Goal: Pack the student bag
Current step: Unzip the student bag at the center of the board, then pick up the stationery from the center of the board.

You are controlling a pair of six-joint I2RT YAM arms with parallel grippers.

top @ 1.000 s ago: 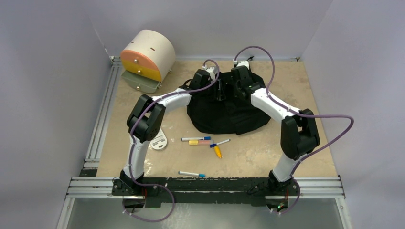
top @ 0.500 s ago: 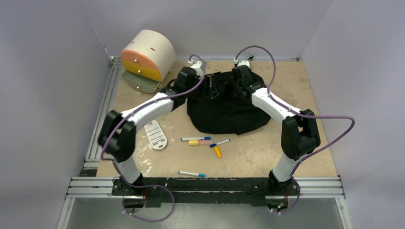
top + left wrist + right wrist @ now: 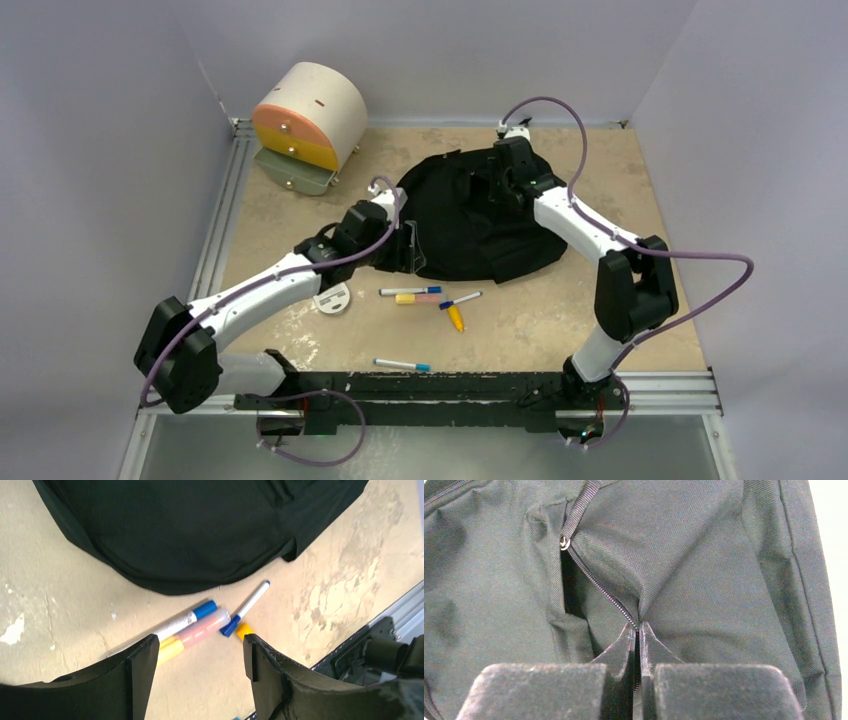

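The student bag [image 3: 470, 225] lies slumped on the worktop [image 3: 620, 200] under the right hand [image 3: 638, 630]. Its long axis runs roughly side to side, rounded edge toward the arm bases. That hand is clenched on its zip seam [image 3: 599, 587]. The left hand [image 3: 199, 650], released, hovers over markers [image 3: 200, 625], with the bag just beyond.

The worktop [image 3: 650, 190] was a beige, stone-like slab, mottled with paler worn patches and scuffs that showed most clearly in the left wrist view. Plain walls boxed it in on three sides: a back wall [image 3: 450, 50], a left wall [image 3: 100, 200] and a right wall [image 3: 770, 150], all a flat, pale lavender-grey. Silver aluminium rails [image 3: 212, 250] ran along the worktop's left edge, and another rail [image 3: 680, 390] crossed the near edge. Below that lay a dull grey ledge [image 3: 450, 445]. The light was even and soft, with only faint shadows.
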